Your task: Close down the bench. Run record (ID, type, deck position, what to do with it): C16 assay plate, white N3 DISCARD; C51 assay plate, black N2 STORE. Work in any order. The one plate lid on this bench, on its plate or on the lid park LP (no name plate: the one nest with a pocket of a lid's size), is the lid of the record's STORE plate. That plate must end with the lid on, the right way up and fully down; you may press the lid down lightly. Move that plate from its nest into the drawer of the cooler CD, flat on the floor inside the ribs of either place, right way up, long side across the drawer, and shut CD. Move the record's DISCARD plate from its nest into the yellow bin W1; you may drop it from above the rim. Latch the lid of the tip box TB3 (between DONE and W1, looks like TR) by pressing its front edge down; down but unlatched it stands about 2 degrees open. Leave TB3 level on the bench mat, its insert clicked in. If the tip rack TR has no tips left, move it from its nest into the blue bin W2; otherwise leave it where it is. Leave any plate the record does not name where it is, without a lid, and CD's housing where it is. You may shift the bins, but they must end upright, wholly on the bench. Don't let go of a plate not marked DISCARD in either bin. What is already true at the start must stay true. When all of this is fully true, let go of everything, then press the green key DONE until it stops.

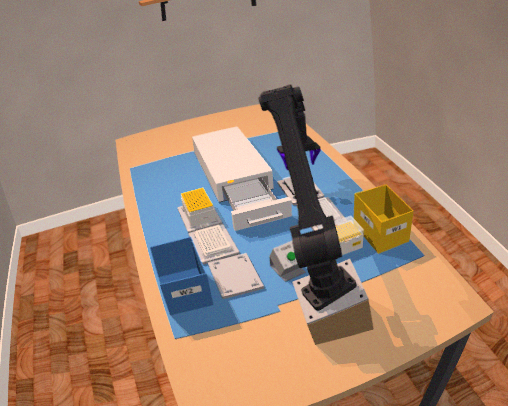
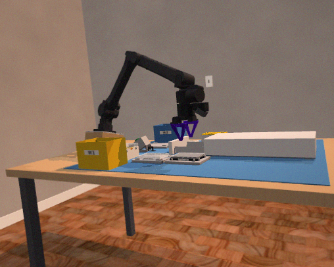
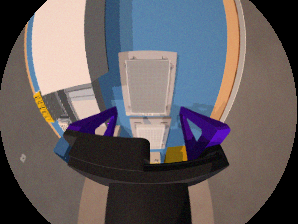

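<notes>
My gripper (image 1: 299, 155) is open and empty, hanging well above the nests to the right of the cooler; it also shows in the side view (image 2: 184, 129) and the wrist view (image 3: 152, 129). Below it a dark plate with a greyish top (image 3: 149, 84) sits in its nest (image 2: 188, 158), partly hidden by the arm in the overhead view (image 1: 298, 187). A white plate (image 2: 152, 158) sits in the nest beside it, toward the yellow bin W1 (image 1: 384, 217). The cooler CD (image 1: 231, 160) has its drawer (image 1: 260, 209) pulled out.
The tip rack TR (image 1: 196, 202) holds yellow tips. Another white plate (image 1: 211, 240) and a flat grey nest (image 1: 234, 275) lie beside the blue bin W2 (image 1: 181, 275). The tip box TB3 (image 1: 349, 235) and the green key DONE (image 1: 290, 257) stand near the arm's base.
</notes>
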`<state>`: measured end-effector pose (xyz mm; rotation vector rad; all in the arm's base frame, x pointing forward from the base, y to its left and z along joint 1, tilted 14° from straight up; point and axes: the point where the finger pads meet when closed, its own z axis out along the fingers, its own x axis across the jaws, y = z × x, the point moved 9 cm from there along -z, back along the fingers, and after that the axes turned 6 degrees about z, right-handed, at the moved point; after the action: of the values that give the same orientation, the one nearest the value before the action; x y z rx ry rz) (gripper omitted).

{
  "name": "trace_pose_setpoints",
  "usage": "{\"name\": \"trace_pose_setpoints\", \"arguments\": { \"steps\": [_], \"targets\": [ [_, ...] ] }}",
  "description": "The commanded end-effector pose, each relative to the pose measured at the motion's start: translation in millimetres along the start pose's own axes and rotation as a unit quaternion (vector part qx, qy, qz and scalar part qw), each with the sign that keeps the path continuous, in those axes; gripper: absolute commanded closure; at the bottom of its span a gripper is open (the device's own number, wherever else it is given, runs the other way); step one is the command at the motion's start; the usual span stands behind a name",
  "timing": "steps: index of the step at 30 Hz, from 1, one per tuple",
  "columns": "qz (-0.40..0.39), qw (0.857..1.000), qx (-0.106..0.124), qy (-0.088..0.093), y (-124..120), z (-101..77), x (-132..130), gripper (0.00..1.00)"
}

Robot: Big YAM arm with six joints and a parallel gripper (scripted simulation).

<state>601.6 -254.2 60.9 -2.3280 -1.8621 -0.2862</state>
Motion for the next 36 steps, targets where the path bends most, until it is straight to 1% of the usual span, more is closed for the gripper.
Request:
{"name": "trace_pose_setpoints", "arguments": {
  "steps": [1,3,8,11,14,15,16,19,21,22,24,25,27,28,29,31,32,33,34,36],
  "targets": [
    [-0.004,1.000,-0.014,-0.003,7,-4.2,7,0.00],
    [-0.003,1.000,-0.007,-0.001,5,7.3,6,0.00],
    [0.001,1.000,-0.008,-0.001,4,12.4,1,0.00],
    [-0.006,1.000,-0.022,-0.004,10,1.2,8,0.00],
    [-0.007,1.000,-0.021,-0.004,10,3.7,9,0.00],
    [-0.003,1.000,-0.016,-0.003,7,8.3,4,0.00],
    [0.000,1.000,-0.008,-0.001,4,19.6,2,0.00],
    [-0.002,1.000,-0.011,-0.002,7,23.1,4,0.00],
    [-0.003,1.000,-0.006,-0.001,5,29.0,6,0.00],
    [-0.003,1.000,-0.007,-0.001,5,29.8,7,0.00],
    [-0.005,1.000,-0.020,-0.004,11,19.0,7,0.00],
    [-0.004,1.000,-0.023,-0.004,10,16.0,6,0.00],
    [-0.002,1.000,-0.020,-0.003,9,23.0,3,0.00],
    [0.000,1.000,-0.013,-0.002,7,33.0,2,0.00],
    [0.000,1.000,-0.009,-0.001,5,37.7,3,0.00],
    [0.000,1.000,-0.009,-0.001,5,37.7,3,0.00],
    [-0.003,1.000,-0.009,-0.001,4,32.8,6,0.00],
    [-0.003,1.000,-0.010,-0.001,5,37.3,6,0.00],
    [-0.005,1.000,-0.016,-0.003,11,36.9,6,0.00],
    [-0.004,1.000,-0.015,-0.002,9,38.7,6,0.00]
  ]
}}
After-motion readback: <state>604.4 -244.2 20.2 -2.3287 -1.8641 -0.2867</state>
